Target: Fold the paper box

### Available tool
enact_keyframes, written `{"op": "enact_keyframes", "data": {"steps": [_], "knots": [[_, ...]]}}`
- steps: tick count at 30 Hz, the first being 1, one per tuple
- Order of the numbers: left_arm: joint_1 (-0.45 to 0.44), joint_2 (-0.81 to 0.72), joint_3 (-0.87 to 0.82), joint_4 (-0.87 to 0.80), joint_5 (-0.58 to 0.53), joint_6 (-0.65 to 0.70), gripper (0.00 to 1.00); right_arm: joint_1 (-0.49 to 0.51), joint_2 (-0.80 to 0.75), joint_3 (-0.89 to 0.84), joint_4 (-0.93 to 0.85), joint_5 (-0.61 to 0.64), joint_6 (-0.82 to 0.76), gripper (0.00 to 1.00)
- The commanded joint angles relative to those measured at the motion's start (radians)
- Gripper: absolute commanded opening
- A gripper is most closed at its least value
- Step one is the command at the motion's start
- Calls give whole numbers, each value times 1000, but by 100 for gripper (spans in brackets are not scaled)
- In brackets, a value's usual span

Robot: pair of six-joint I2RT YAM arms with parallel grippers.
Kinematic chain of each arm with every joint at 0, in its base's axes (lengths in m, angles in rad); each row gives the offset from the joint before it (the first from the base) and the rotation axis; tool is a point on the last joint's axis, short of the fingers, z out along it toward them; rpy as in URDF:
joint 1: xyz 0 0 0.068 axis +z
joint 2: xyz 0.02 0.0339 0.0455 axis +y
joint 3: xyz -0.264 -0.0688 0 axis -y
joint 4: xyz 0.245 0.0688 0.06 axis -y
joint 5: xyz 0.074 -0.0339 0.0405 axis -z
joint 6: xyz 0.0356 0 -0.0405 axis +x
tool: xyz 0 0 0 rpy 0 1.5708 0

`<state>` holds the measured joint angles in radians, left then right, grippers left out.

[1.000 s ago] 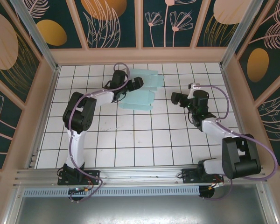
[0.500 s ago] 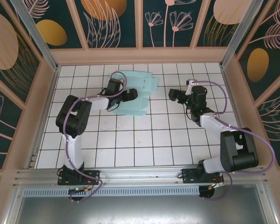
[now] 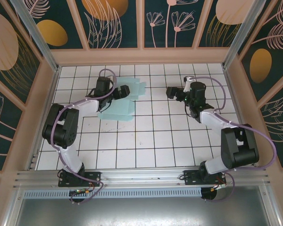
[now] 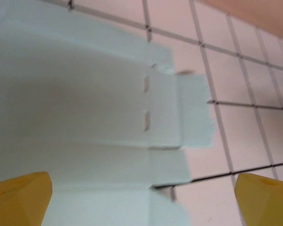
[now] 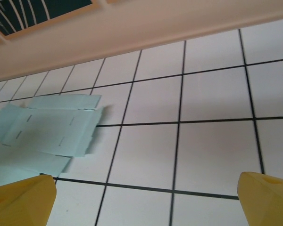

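The paper box [image 3: 118, 110] is a pale teal die-cut sheet lying flat on the white tiled floor, at the back left of centre. My left gripper [image 3: 125, 91] hovers over its upper part, open. In the left wrist view the paper box [image 4: 85, 108] with its slots and flaps spreads below the left gripper [image 4: 141, 207], whose yellow fingertips [image 4: 19, 197] stand wide apart with nothing gripped between them. My right gripper [image 3: 171, 92] is open over bare tiles to the right of the sheet. From the right wrist, the paper box [image 5: 52, 129] lies ahead on the left of the right gripper [image 5: 144, 202].
A wooden rim [image 3: 141, 56] closes the back of the tiled floor [image 3: 146, 141], with side walls left and right. The same back rim [image 5: 155, 28] shows close ahead in the right wrist view. Open tiles stretch between the sheet and the arm bases.
My left gripper has swung to the left and the paper box has shifted left with it. The right gripper has moved a little left and toward the back.
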<state>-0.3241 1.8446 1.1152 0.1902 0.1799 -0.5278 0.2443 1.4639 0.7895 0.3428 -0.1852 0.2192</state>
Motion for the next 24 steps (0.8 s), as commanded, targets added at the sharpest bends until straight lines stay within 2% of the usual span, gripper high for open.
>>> {"op": "enact_keyframes", "data": {"steps": [1,5,10,19,24], "knots": [[-9,104,171,-47,-87,-13,99,16,16,29,18,-26,-1,99],[-9,246,378,-187,-140,36,99,19,-14,-4,12,-6,0,99],[-10,405,598,-357,-108,79,99,16,-66,-49,0,37,-14,99],[-31,514,717,-525,-14,184,95,-3,-104,-79,6,64,-5,99],[-62,536,721,-560,118,259,93,-5,-97,-80,12,42,7,99]]}}
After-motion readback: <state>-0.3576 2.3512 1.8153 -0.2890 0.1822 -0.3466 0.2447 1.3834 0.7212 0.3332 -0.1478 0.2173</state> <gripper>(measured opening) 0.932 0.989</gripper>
